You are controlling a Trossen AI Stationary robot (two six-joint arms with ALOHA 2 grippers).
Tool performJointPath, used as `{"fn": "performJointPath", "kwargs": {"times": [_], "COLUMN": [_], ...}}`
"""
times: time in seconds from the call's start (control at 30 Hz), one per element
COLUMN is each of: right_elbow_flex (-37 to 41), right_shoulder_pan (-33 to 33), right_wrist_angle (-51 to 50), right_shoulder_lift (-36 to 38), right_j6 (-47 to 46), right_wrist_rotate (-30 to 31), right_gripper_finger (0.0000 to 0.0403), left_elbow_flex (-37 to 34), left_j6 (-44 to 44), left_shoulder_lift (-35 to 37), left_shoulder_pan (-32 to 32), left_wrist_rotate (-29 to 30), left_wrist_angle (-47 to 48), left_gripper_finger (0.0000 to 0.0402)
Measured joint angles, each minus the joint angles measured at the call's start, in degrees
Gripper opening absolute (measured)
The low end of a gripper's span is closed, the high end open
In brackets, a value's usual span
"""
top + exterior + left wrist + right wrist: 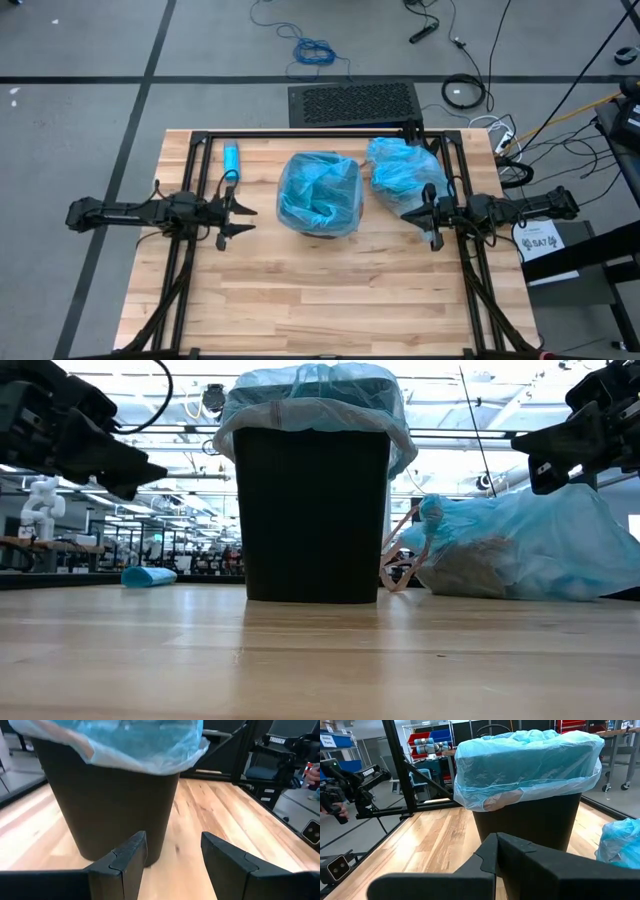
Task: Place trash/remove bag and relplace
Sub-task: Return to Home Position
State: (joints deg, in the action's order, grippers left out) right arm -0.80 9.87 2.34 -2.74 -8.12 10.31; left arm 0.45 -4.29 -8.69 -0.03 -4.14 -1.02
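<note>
Item: one black plastic trash bin (310, 510) with one light-blue liner (318, 195), mid-table; one full light-blue bag (402, 168) holding brown trash (478, 568) beside it; my left gripper (248, 220) fingers apart, right gripper (408, 213) closed, both level, flanking.

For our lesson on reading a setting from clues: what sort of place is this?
Probably a robotics lab or workshop. Beyond the wooden table are a coiled blue cable, red storage bins and, farther back, a small white robot.
</note>
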Motion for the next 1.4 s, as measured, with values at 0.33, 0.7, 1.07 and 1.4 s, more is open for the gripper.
{"fn": "performJointPath", "kwargs": {"times": [0.33,0.7,1.07,1.4], "right_elbow_flex": [0.0,0.0,0.0,0.0], "right_shoulder_pan": [0.0,0.0,0.0,0.0], "right_wrist_angle": [0.0,0.0,0.0,0.0], "right_shoulder_lift": [0.0,0.0,0.0,0.0], "right_j6": [-1.8,-3.2,-3.2,-3.2], "right_wrist_rotate": [-0.2,-0.2,-0.1,-0.1], "right_gripper_finger": [0.0000,0.0000,0.0000,0.0000], "left_elbow_flex": [0.0,0.0,0.0,0.0], "left_j6": [-1.3,-1.3,-1.3,-1.3], "left_shoulder_lift": [-2.6,-2.6,-2.6,-2.6], "left_shoulder_pan": [0.0,0.0,0.0,0.0], "left_wrist_rotate": [0.1,0.3,0.3,0.3], "left_wrist_angle": [0.0,0.0,0.0,0.0], "left_gripper_finger": [0.0191,0.0191,0.0191,0.0191]}}
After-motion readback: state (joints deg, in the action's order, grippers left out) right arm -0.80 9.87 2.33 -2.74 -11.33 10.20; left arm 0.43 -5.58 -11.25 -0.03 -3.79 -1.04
